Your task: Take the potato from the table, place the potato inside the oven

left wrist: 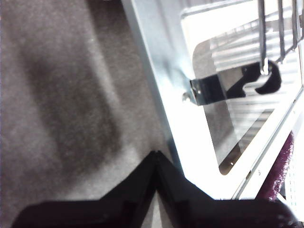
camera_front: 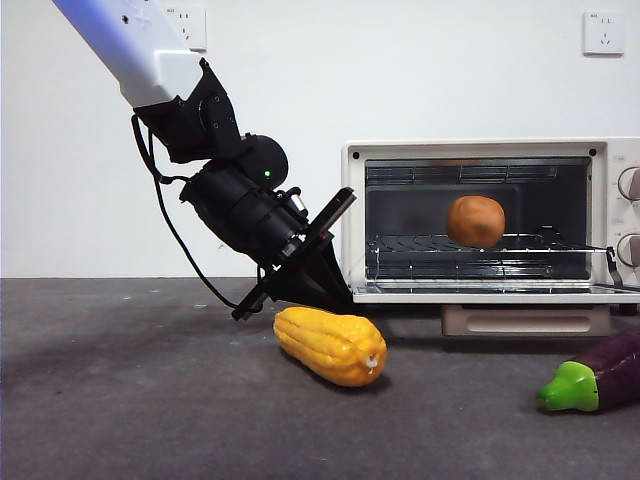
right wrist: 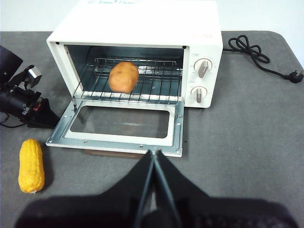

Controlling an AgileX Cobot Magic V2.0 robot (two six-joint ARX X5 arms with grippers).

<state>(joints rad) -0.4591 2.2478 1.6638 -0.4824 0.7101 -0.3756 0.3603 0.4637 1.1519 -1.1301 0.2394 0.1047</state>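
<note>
The orange-brown potato (camera_front: 475, 221) (right wrist: 124, 76) rests on the wire rack inside the cream oven (camera_front: 480, 148) (right wrist: 142, 19), whose glass door (right wrist: 123, 121) lies open and flat. My left gripper (camera_front: 335, 292) (left wrist: 156, 154) (right wrist: 46, 119) is shut on nothing, low over the grey table (camera_front: 150, 400), right beside the left corner of the door frame (left wrist: 161, 95). My right gripper (right wrist: 153, 153) is shut and empty, hovering back from the door's front edge, and it does not show in the front view.
A yellow corn cob (camera_front: 330, 345) (right wrist: 31, 165) lies on the table just below the left gripper. A purple eggplant with a green cap (camera_front: 595, 380) (left wrist: 280, 166) lies in front of the oven's right side. The oven's black cord (right wrist: 256, 52) lies on the table to its right.
</note>
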